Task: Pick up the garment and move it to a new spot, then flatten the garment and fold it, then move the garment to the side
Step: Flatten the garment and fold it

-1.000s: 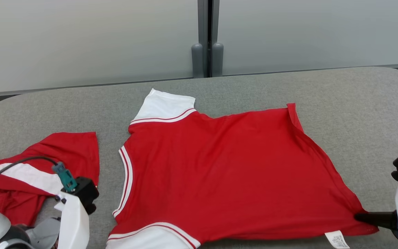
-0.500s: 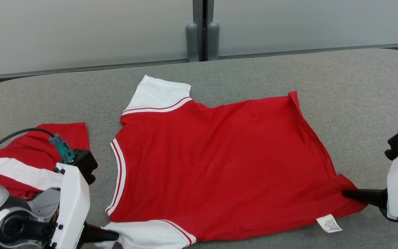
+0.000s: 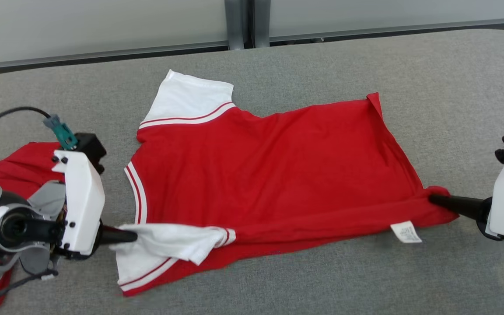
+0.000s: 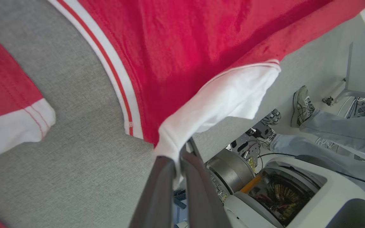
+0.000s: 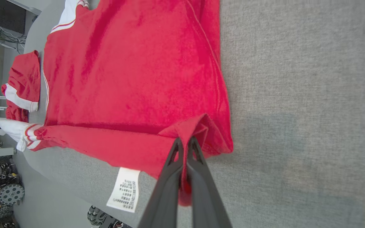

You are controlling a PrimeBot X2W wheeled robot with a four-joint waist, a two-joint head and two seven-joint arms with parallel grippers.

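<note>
Now, left claw pinching garment sleeve, right claw pinching hem, edge seemingly raised off table.

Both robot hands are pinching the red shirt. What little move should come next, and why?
Probably carry the lifted near edge over toward the far edge. The left fingers are shut on the white sleeve and the right fingers on the hem corner of the red jersey shirt, which lies fairly flat on the grey fabric table, so folding it in half looks ready.
</note>
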